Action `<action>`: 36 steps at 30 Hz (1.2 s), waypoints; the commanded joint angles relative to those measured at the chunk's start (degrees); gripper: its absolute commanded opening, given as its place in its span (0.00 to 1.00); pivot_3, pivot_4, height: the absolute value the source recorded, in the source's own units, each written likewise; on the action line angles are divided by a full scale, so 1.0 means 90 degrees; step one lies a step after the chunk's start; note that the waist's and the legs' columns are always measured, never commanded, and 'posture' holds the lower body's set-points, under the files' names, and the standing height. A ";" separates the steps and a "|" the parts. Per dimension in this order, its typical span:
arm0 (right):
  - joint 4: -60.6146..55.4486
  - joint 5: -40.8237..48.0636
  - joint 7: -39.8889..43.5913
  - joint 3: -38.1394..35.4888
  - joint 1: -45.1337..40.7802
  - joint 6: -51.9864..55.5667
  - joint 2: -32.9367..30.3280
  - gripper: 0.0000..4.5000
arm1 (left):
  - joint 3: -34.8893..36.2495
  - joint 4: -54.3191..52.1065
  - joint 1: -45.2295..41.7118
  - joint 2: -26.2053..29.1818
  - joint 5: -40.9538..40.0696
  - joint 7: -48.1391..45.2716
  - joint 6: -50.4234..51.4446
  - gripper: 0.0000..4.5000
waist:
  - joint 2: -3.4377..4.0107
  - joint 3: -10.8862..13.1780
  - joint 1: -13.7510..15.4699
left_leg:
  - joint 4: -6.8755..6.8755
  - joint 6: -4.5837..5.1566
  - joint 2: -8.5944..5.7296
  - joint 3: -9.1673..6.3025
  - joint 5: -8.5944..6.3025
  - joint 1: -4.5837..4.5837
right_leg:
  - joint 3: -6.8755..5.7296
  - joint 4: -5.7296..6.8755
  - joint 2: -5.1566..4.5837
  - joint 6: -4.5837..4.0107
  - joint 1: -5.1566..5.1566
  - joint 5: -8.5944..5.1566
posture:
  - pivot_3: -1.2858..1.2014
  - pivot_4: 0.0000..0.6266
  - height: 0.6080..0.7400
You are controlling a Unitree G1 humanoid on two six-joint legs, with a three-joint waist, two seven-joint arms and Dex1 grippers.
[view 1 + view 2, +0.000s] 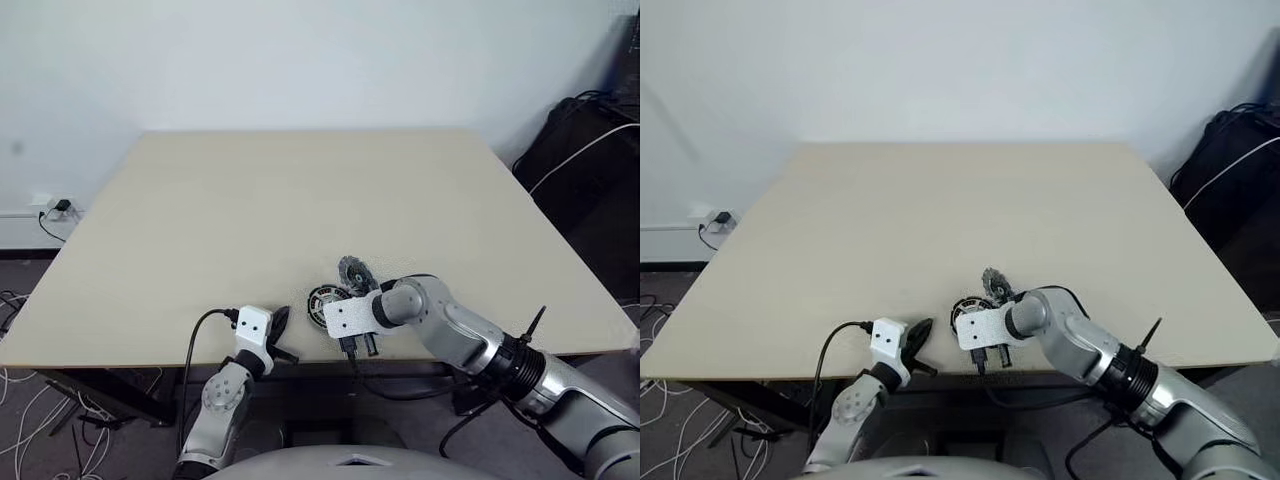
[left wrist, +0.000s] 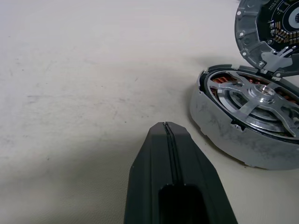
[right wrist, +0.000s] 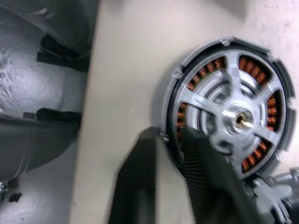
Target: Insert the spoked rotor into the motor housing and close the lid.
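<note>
Motor housing (image 2: 247, 123) sits near the table's (image 1: 300, 200) front edge, the spoked rotor (image 3: 238, 119) seated over its copper windings, the lid (image 2: 268, 25) tilted against its far side. The right gripper (image 3: 170, 144) points steeply down, its fingers closing at the housing's rim. The left gripper (image 2: 167, 133), jaws shut on nothing, rests level just beside the housing. One careless tug could drag the housing off the edge or knock the propped lid flat.

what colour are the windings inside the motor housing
Copper-orange, showing between the rotor's grey spokes in the motor housing; clearest in the right wrist view.
</note>
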 commanded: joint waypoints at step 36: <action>0.0422 0.0670 -0.1970 -0.1785 0.0125 0.2812 0.1853 0.37 | -0.0137 -0.0658 0.0007 -0.0037 -0.0006 0.0011 0.0240 0.00 | 0.0035 0.0026 -0.0079 | 0.0008 -0.0037 0.0007 -0.0001 0.0000 0.0038 | -0.0067 0.0005 -0.0041 0.0043 0.0037 0.0025 | 0.52 0.00 1.00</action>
